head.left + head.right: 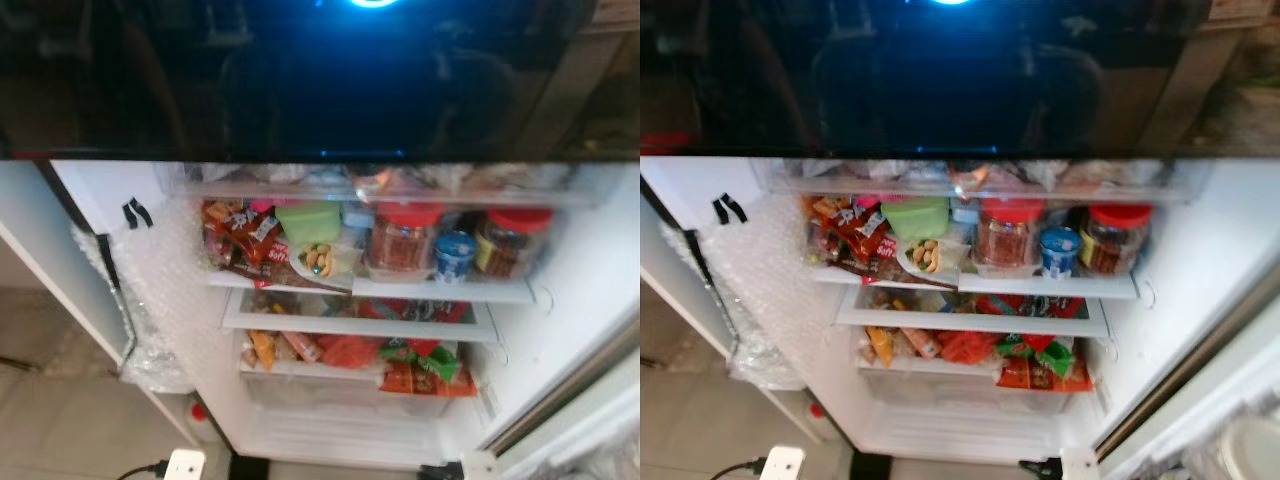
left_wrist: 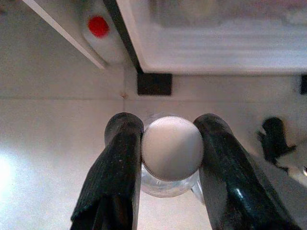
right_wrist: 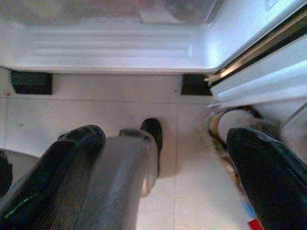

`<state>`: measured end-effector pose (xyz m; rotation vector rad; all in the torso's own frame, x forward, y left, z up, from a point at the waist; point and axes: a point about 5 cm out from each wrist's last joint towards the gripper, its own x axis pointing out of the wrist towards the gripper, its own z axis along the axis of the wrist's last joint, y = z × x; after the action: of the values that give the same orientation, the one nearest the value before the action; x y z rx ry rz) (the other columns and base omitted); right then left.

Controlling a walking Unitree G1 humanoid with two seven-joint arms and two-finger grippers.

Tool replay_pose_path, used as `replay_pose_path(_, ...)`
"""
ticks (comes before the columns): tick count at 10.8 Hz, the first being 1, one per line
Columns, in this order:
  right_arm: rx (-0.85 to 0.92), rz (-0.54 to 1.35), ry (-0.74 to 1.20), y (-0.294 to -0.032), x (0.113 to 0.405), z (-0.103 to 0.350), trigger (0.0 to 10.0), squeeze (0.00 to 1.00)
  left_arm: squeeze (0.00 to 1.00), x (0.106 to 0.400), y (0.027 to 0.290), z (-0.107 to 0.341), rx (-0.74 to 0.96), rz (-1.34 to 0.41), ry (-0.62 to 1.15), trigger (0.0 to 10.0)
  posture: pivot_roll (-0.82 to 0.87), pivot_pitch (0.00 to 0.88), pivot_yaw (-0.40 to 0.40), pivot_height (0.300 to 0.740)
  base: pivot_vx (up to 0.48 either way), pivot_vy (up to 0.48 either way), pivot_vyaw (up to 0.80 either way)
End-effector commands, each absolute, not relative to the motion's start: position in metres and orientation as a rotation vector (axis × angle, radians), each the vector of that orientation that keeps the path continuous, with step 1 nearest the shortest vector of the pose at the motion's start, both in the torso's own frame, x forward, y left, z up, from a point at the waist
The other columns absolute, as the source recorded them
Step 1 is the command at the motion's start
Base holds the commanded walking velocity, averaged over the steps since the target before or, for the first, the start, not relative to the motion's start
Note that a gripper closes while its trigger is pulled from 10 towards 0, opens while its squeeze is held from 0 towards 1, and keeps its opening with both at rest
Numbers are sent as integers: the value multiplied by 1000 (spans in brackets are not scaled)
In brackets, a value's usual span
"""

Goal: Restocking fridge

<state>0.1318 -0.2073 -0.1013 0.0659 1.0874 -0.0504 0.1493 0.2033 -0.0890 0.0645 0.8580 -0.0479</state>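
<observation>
The fridge stands open before me under its black glossy upper door (image 1: 320, 80). The upper shelf (image 1: 440, 290) carries two red-lidded jars (image 1: 404, 240), a blue-lidded cup (image 1: 455, 255), a green container (image 1: 308, 220) and snack packs (image 1: 240, 235). Lower down, more packets (image 1: 425, 370) lie over a drawer. In the left wrist view my left gripper (image 2: 168, 127) is shut on a clear bottle with a white cap (image 2: 171, 148), held low over the floor in front of the fridge base. My right gripper (image 3: 165, 139) hangs open above the floor by the fridge's bottom right corner, with nothing between its fingers.
Bubble wrap (image 1: 150, 300) covers the inside of the left wall and door. A red-capped white bottle (image 2: 98, 26) stands low in the left door. The white part with a cable (image 1: 185, 465) above the tiled floor is my own left arm. The right door (image 1: 560, 400) swings out at the right.
</observation>
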Motion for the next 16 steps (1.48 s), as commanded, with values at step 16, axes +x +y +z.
replay_pose_path(16, 68, -114, 1070, -210, 126, -102, 10000, 0, 0, 268, 161, 27, 12, -252, 113, 10000, -129, 0, 79, 740, 0, 0, 0)
